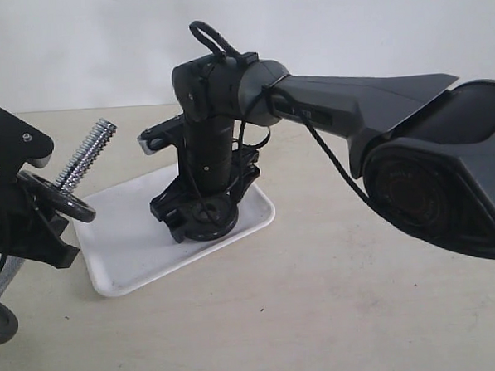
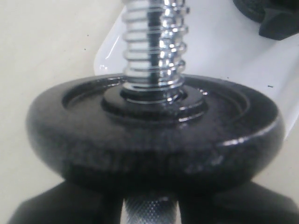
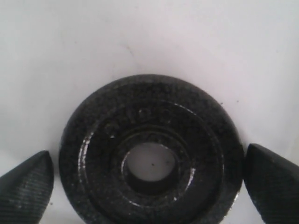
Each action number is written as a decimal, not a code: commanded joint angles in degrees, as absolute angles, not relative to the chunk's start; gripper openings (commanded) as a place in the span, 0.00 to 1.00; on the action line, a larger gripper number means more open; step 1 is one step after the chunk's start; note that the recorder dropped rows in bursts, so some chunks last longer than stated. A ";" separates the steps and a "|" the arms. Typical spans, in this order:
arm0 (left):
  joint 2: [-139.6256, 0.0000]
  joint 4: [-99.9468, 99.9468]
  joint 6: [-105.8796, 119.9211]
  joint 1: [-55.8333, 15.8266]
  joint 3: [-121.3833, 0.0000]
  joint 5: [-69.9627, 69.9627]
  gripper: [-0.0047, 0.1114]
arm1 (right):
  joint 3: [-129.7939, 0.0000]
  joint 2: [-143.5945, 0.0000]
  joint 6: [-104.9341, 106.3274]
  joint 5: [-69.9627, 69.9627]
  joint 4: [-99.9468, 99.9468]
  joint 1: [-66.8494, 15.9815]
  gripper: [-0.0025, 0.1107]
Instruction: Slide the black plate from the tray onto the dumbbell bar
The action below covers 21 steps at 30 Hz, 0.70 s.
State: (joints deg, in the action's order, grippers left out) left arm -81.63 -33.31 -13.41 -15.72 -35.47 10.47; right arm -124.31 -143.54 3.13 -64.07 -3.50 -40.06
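Note:
The black plate lies flat on the white tray, its central hole showing the tray beneath. My right gripper points straight down over it, open, with one fingertip on each side of the rim. In the exterior view the plate is mostly hidden under that gripper. On the left, my left gripper is shut on the knurled middle of the dumbbell bar. The bar tilts up toward the tray, its threaded end free above a black disc seated on it.
The tray sits on a beige tabletop, with its near corner to the right of the left gripper. The bulky right arm spans the right side. A dark round piece lies at the bar's lower end, at the left edge.

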 commanded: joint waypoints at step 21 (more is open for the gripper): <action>-79.35 -35.43 -12.80 -15.62 -37.32 -18.02 0.08 | -123.94 -144.52 3.03 -64.50 -4.26 -39.93 0.78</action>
